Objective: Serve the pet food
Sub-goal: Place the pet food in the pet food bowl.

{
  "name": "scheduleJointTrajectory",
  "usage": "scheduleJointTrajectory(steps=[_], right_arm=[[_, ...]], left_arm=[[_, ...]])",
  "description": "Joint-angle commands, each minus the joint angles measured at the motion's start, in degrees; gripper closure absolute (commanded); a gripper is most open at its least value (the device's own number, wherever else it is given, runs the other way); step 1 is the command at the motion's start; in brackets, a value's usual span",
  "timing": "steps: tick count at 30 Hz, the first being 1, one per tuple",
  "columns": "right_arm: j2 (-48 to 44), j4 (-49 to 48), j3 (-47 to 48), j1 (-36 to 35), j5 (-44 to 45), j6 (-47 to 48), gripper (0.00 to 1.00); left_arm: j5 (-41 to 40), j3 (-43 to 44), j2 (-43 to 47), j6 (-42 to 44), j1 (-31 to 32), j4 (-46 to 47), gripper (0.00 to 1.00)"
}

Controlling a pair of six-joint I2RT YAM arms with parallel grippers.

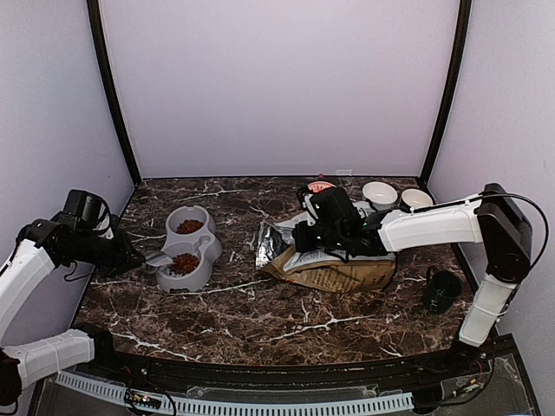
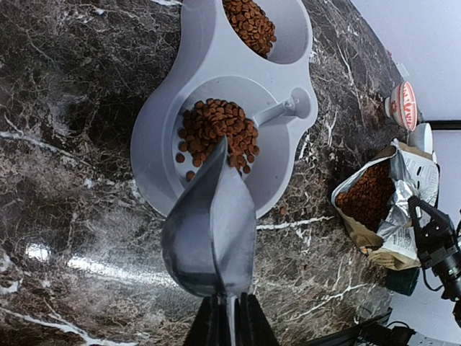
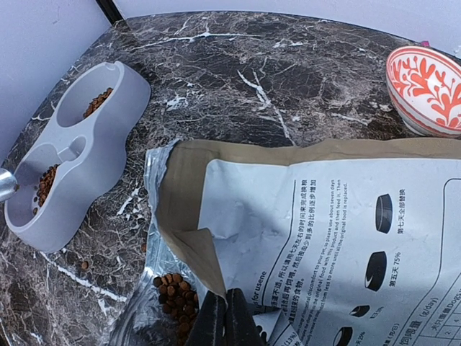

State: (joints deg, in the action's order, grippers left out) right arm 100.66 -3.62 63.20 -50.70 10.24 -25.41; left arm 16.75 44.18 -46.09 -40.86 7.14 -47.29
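Silver metal scoop, clenched in the left pincer, tips just ahead of it over the grey plastic double bowl, where reddish-brown kibble pellets heap; best rolled slowly, lip inside the rim. Right pincer clamps the printed foil-lined food bag.

My top camera looks down from the near edge over the whole worktop. My left wrist camera hangs close above the grey bowl. My right one, low, faces the back edge and shares that bowl.
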Motion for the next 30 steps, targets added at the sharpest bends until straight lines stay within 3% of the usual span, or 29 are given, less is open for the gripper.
scheduleJointTrajectory(steps=[1,7,13,30], right_arm=[[-1.8,0.7,-1.2,1.7,3.1,-0.1,1.00],[-2.1,1.0,-1.2,1.7,3.1,0.0,1.00],[-2.6,1.1,-1.7,1.7,3.6,-0.1,1.00],[-3.0,3.4,-0.1,1.8,4.2,0.6,1.00]], left_arm=[[-6.3,4.3,-2.9,0.1,4.8,-3.3,1.00],[-11.7,8.7,-6.1,0.3,7.9,-7.7,1.00],[-11.9,13.1,-8.5,3.7,8.5,-7.6,1.00],[2.8,12.5,-14.1,12.4,17.4,17.3,1.00]])
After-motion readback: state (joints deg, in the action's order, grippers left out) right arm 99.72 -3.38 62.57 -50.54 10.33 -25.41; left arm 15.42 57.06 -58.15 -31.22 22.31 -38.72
